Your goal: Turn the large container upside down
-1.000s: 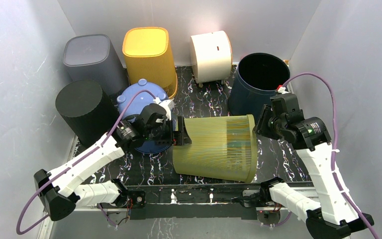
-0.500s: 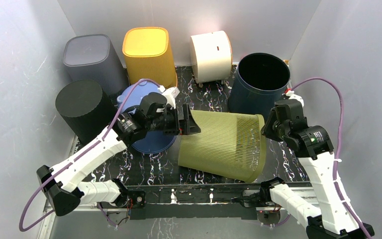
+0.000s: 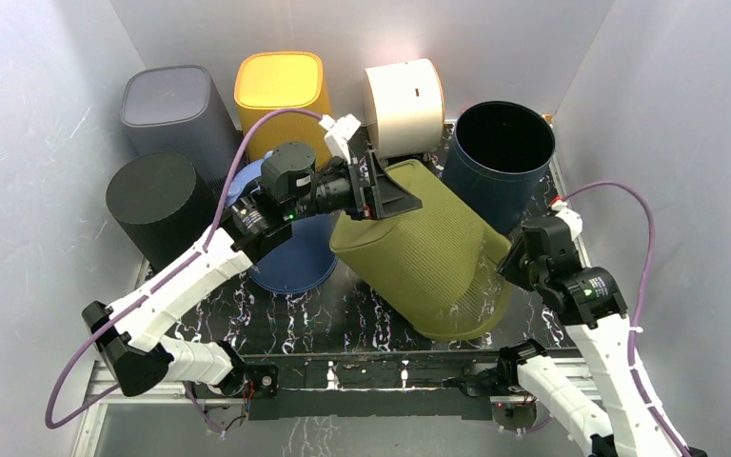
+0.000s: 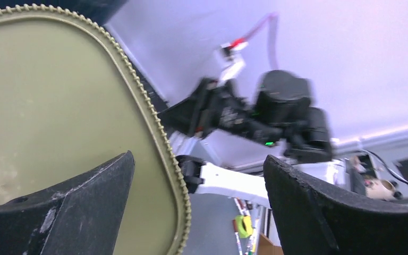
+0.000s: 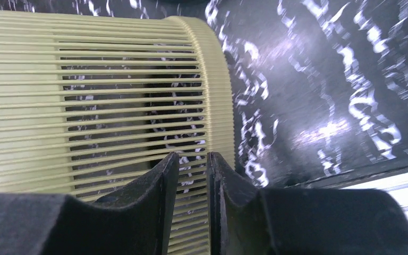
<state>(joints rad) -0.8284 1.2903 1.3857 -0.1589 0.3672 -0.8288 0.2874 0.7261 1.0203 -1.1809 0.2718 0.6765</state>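
The large container (image 3: 428,257) is an olive slatted bin, tilted steeply, with its closed base up at the back left and its open rim down on the table at the front right. My left gripper (image 3: 390,195) is open wide at the raised base. In the left wrist view one finger overlaps the flat base (image 4: 58,106), the other stands off it, and the beaded edge runs through the left gripper's gap (image 4: 199,159). My right gripper (image 3: 512,262) sits at the lower rim. Its fingers are almost together (image 5: 193,155) in front of the slatted wall (image 5: 111,79), with nothing seen between them.
Other bins crowd the back: dark grey (image 3: 179,114), yellow (image 3: 286,100), cream (image 3: 403,105) and an open navy one (image 3: 497,152) right beside the olive bin. A black cylinder (image 3: 157,205) and a blue bin (image 3: 290,257) stand under the left arm. Walls close in both sides.
The left gripper has risen and moved back, lifting the bin's base end. The bin went from lying on its side to steeply tilted. The right gripper shifted toward the near edge with the rim.
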